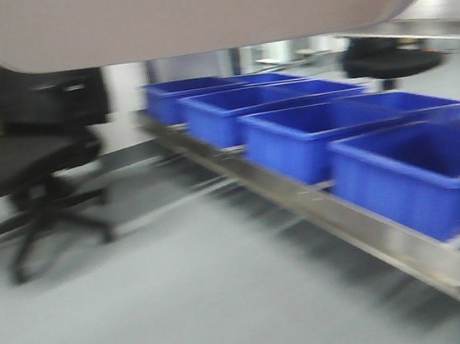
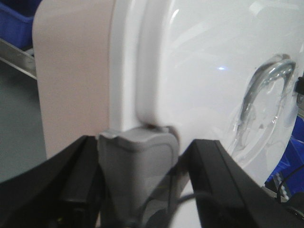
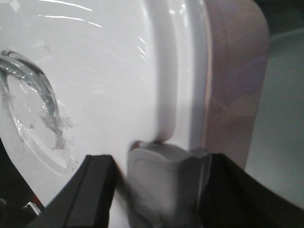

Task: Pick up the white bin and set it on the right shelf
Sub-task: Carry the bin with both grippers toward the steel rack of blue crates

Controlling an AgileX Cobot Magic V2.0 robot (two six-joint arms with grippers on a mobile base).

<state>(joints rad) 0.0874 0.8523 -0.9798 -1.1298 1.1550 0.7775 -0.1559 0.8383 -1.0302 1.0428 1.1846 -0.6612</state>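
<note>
I have the white bin [image 1: 193,9] held high. It spans the top of the front view, long axis side to side, lid facing both wrist cameras. Left gripper [image 2: 137,147] and right gripper [image 3: 166,164] each pinch its rim — blue crates [image 1: 309,129] line a low steel rack [image 1: 372,234] ahead.

White bin [image 2: 71,76]: side wall translucent pinkish-white, outboard of the left finger pad [image 2: 137,161]. Lid [image 2: 204,61]: glossy white above and inboard of that pad, with bright streak reflections and a clear, grey-tinted curved marking. Left finger pad plain matt grey; right finger pad [image 3: 166,180] the same grey. Frames flanking both pads black. Crates [image 1: 397,168]: solid blue, unpatterned. Steel shelf [image 1: 346,225]: brushed silver. Chair [image 1: 36,162]: black. Floor [image 1: 188,311]: pale grey
</note>
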